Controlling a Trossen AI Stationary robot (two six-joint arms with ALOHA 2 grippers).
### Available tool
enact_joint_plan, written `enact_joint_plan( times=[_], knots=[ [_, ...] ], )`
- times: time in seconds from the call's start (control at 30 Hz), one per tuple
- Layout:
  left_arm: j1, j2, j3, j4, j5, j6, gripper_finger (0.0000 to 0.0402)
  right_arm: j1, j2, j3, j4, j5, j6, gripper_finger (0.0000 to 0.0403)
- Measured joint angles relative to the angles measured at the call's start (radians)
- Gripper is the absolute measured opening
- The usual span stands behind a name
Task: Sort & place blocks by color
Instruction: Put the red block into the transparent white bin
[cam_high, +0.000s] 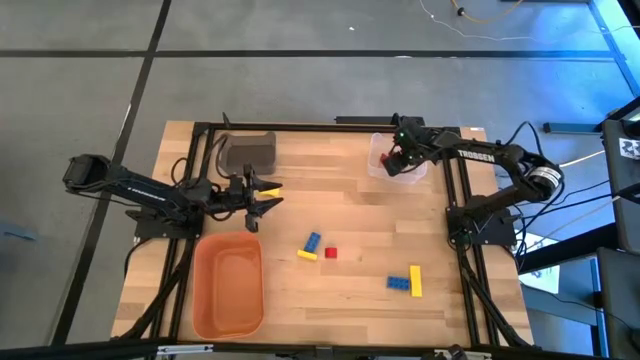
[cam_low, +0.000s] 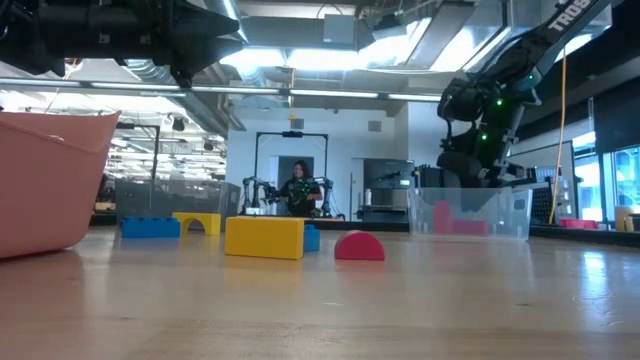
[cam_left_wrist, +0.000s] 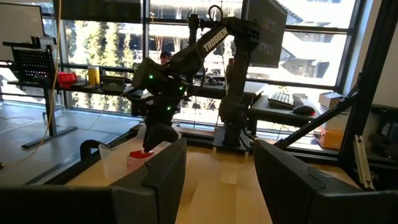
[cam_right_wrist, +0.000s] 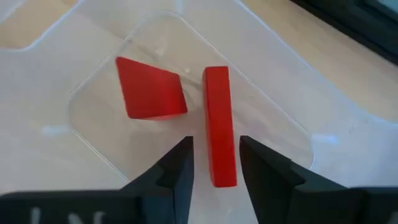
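Note:
My right gripper (cam_right_wrist: 214, 165) hangs open inside the clear bin (cam_high: 384, 166). Its fingers stand on either side of one end of a long red block (cam_right_wrist: 219, 124), with a thin gap on each side. That block lies flat on the bin floor beside a red wedge block (cam_right_wrist: 149, 90). My left gripper (cam_high: 266, 196) is open and level, near the grey bin (cam_high: 248, 152), with nothing between its fingers (cam_left_wrist: 163, 171). A yellow piece (cam_high: 271, 186) shows at its tips; whether they touch I cannot tell. On the table lie a blue (cam_high: 313, 241), a yellow (cam_high: 307, 254) and a red block (cam_high: 331, 253).
The orange bin (cam_high: 228, 285) sits at the near left. A blue block (cam_high: 399, 282) and a yellow block (cam_high: 415, 280) lie side by side at the near right. Black frame rails run along both sides of the table. A person shows far off in the room (cam_low: 299, 188).

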Motion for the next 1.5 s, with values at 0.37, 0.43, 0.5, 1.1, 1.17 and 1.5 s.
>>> enact_joint_plan(
  times=[0.37, 0.43, 0.5, 1.1, 1.17, 1.5],
  knots=[
    [0.0, 0.0, 0.0, -0.003, 0.0, 0.001, 0.018, 0.132, -0.295, -0.096, 0.188, -0.26, -0.08, 0.0132],
    [0.0, 0.0, 0.0, -0.004, 0.0, 0.001, 0.018, 0.192, -0.368, -0.176, 0.353, -0.35, -0.055, 0.0133],
    [0.0, 0.0, 0.0, -0.004, 0.0, 0.0, 0.018, 0.253, -0.428, -0.269, 0.555, -0.417, -0.014, 0.0133],
    [0.0, 0.0, 0.001, -0.013, 0.0, 0.002, 0.018, 0.482, -0.49, -0.582, 1.386, -0.48, -0.011, 0.0133],
    [0.0, 0.0, 0.001, -0.021, 0.0, 0.002, 0.018, 0.482, -0.49, -0.582, 1.386, -0.48, -0.011, 0.0133],
    [0.0, 0.0, 0.001, -0.028, 0.0, 0.002, 0.018, 0.481, -0.49, -0.582, 1.386, -0.409, -0.036, 0.0134]
  ],
)
